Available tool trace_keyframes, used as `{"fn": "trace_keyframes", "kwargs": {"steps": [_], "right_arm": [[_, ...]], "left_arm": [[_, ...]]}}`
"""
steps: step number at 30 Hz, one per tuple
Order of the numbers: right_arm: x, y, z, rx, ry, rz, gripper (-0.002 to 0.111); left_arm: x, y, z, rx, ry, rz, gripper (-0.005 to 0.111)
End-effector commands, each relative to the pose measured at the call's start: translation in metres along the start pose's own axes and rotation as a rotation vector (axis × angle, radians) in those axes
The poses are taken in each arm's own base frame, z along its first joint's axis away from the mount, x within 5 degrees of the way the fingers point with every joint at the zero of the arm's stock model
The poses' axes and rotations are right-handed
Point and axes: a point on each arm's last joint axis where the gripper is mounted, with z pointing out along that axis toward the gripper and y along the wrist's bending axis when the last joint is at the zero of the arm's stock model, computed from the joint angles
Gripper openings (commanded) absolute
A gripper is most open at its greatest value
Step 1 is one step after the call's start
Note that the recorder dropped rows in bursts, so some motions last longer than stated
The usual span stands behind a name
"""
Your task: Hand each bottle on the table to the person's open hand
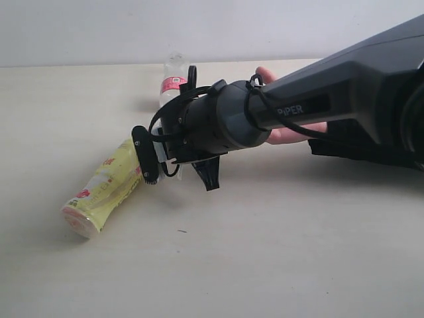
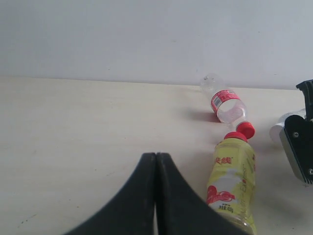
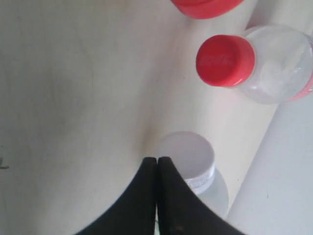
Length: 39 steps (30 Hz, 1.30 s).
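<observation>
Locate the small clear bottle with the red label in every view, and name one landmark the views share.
Exterior view: the small clear bottle is upper middle, partly behind the right arm.
Left wrist view: right of centre, lying with its red cap towards the yellow bottle.
Right wrist view: in the picture's upper right, cap towards the camera.
Shared landmark: the table edge against the white wall, close by.

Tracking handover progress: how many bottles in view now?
3. Yellow bottle lies at the exterior view's left; small red-label bottle just beyond it; white-capped clear bottle at the tips of the right claw. Another may be hidden behind the right arm.
</observation>
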Motion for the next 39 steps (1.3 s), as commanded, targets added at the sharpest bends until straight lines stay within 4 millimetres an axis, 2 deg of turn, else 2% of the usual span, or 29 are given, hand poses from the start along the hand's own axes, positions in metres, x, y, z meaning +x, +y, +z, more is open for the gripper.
{"fn": "trace_keyframes", "kwargs": {"steps": [1,6,11,13,16,18,23,29,39], "right_arm": [[0.0,-0.003,0.0,0.033,0.003,-0.038,0.0],[0.001,-0.006,0.0,0.068,0.012,-0.079,0.016],[0.01,-0.009,0.002,0.072,0.07,-0.014,0.019],[0.018,-0.014,0.007,0.066,0.087,0.028,0.028],[0.027,-0.018,0.012,0.064,0.1,0.056,0.051],[0.03,-0.02,0.014,0.062,0.105,0.03,0.058],[0.027,-0.02,0.015,0.059,0.051,-0.05,0.059],[0.02,-0.022,0.015,0.076,-0.024,-0.076,0.066],[0.03,-0.025,0.02,0.072,0.007,-0.06,0.067]], "left_arm": [[0.0,0.0,0.0,0.002,-0.013,-0.008,0.0],[0.0,0.0,0.0,0.002,-0.013,-0.008,0.0],[0.0,0.0,0.0,0.002,-0.013,-0.008,0.0],[0.0,0.0,0.0,0.002,-0.013,-0.008,0.0],[0.0,0.0,0.0,0.002,-0.013,-0.008,0.0],[0.0,0.0,0.0,0.002,-0.013,-0.008,0.0],[0.0,0.0,0.0,0.002,-0.013,-0.008,0.0],[0.0,0.0,0.0,0.002,-0.013,-0.008,0.0],[0.0,0.0,0.0,0.002,-0.013,-0.008,0.0]]}}
